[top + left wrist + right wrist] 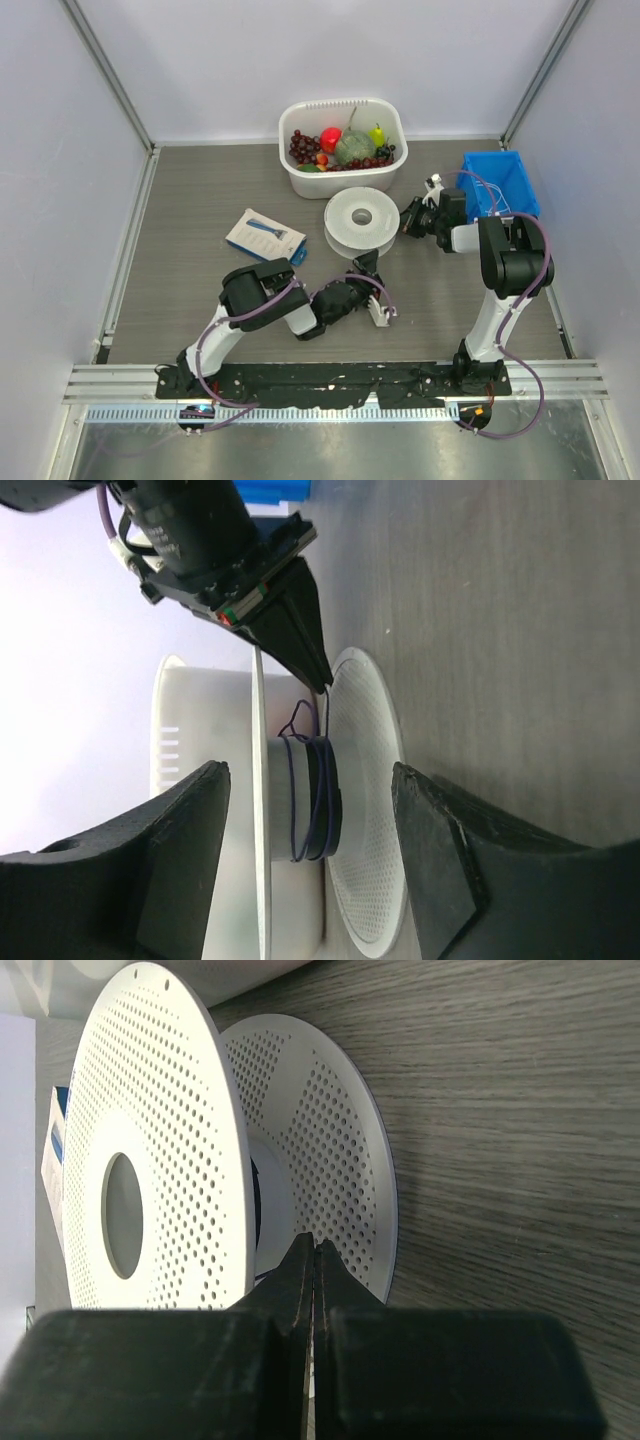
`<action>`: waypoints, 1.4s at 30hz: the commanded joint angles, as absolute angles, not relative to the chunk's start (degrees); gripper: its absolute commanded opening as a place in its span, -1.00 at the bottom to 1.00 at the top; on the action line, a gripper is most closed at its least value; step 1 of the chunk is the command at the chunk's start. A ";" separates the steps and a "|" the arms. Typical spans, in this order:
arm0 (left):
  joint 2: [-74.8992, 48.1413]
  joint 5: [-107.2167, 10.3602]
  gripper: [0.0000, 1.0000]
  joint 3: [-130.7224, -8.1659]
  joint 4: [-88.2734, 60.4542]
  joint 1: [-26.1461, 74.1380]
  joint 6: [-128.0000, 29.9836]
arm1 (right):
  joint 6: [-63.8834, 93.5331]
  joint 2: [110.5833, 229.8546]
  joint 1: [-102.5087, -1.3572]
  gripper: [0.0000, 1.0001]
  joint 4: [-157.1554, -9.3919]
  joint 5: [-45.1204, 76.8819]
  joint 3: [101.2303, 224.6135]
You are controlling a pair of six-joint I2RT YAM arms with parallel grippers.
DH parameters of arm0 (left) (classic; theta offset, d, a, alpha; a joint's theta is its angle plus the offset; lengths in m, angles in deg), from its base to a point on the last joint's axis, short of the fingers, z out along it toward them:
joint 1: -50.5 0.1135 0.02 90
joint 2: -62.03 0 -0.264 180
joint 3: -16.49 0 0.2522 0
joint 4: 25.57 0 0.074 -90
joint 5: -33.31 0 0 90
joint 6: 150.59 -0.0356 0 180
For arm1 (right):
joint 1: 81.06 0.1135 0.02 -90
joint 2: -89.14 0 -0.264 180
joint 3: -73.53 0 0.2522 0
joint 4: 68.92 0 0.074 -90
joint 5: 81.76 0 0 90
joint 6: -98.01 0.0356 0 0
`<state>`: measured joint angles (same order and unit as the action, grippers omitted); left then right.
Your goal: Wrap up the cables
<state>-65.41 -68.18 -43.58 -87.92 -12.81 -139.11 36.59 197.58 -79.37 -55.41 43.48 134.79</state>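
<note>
A white perforated spool (pixel 362 216) lies flat at the table's middle. Thin dark-blue cable (pixel 300 800) is looped a few turns around its hub, between the two flanges (pixel 365 780). My left gripper (pixel 375 288) sits just at the spool's near side, open, its two fingers (pixel 170 860) wide apart with nothing between them and the hub straight ahead. My right gripper (pixel 405 222) reaches in from the right, shut, its tips (pixel 315 1245) in the gap between the flanges (pixel 150 1160). A strand of cable runs from those tips (pixel 322 680) down to the hub.
A white basket (pixel 300 180) of fruit stands right behind the spool. A blue bin (pixel 500 185) is at the right, beside the right arm. A blue-and-white box (pixel 265 235) lies left of the spool.
</note>
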 commanded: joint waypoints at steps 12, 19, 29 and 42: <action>-54.96 -68.55 0.47 -31.91 -100.31 -20.96 -133.98 | 36.49 198.04 -79.83 -0.99 -53.41 43.66 137.91; -53.02 -67.33 0.47 -29.53 -100.31 -21.13 -133.36 | 36.05 197.51 -79.83 -0.81 -54.90 43.57 137.56; -52.76 -66.88 0.47 -29.18 -100.40 -21.84 -133.45 | 35.79 195.40 -79.83 -0.46 -55.69 43.40 136.68; -51.79 -67.15 0.47 -27.86 -100.31 -22.89 -134.24 | 32.09 190.22 -79.83 -0.33 -60.52 40.41 134.66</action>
